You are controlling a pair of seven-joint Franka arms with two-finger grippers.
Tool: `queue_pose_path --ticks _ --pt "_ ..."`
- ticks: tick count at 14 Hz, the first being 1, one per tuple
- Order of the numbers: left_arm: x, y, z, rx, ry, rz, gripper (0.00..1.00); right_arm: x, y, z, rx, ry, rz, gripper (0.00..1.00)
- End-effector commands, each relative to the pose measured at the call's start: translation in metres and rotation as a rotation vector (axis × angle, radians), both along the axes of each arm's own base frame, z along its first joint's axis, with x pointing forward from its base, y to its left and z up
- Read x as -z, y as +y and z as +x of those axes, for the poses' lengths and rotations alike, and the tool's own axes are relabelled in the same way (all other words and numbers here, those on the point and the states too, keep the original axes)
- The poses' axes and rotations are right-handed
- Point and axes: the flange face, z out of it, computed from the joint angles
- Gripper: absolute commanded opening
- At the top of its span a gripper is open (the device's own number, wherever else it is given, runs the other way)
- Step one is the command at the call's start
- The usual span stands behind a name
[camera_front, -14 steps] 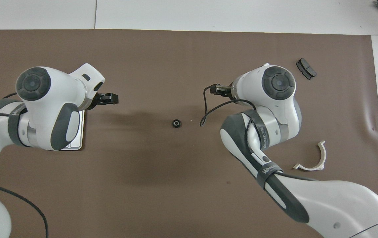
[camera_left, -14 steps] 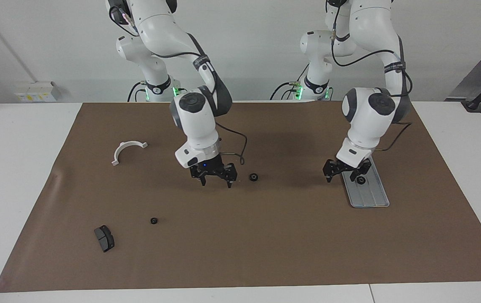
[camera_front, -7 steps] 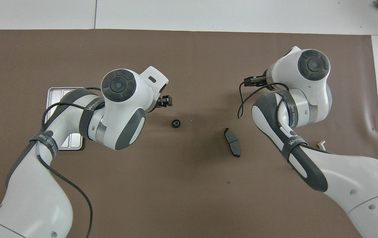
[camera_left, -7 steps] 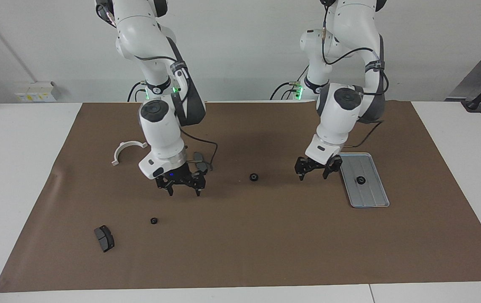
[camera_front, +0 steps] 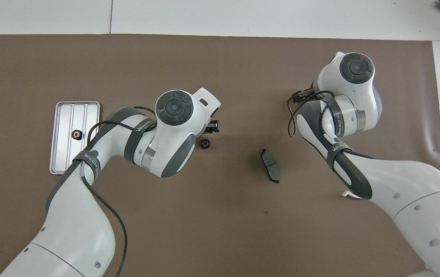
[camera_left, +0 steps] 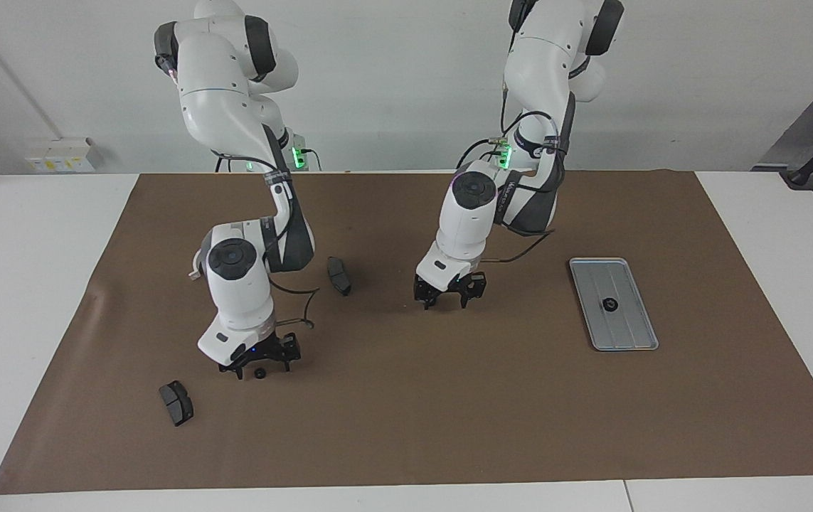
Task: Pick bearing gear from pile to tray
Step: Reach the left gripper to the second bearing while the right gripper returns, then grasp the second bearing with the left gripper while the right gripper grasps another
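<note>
One gear (camera_left: 610, 305) already in tray (camera_left: 634, 338); both tools spread, left tool (camera_left: 449, 297) low over the mid-bench gear (camera_front: 204, 144), right tool (camera_left: 259, 363) straddling another (camera_left: 259, 372); next, I judge: settle, pinch, lift.

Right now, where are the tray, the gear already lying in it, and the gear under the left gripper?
tray (camera_left: 630, 340): facing view, bare ribbed floor.
gear in the tray (camera_left: 610, 305): facing view, its centre.
gear under the left gripper (camera_front: 204, 144): overhead view, its centre.
left gripper (camera_left: 449, 293): facing view, between fingertips.
</note>
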Motion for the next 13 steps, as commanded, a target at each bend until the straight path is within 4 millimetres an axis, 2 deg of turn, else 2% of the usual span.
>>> queue_pose_path --ticks 1,4,7,11,13 --pt "0.005 -0.01 -0.004 0.012 -0.02 0.023 0.84 -0.004 0.001 0.004 -0.011 0.018 0.013 1.0" --pt "0.021 -0.016 -0.021 0.033 -0.007 0.032 0.81 -0.003 -0.011 0.001 0.032 0.068 0.053 0.88" --pt "0.026 -0.015 -0.022 0.023 -0.02 0.021 0.8 -0.003 -0.021 0.002 0.054 0.071 0.081 0.67" --pt "0.034 -0.012 -0.027 0.025 -0.023 0.018 0.77 -0.004 -0.019 0.005 0.099 0.058 0.147 0.64" --pt "0.034 -0.013 -0.026 0.026 -0.033 0.012 0.75 -0.004 -0.019 0.005 0.104 0.057 0.154 0.55"
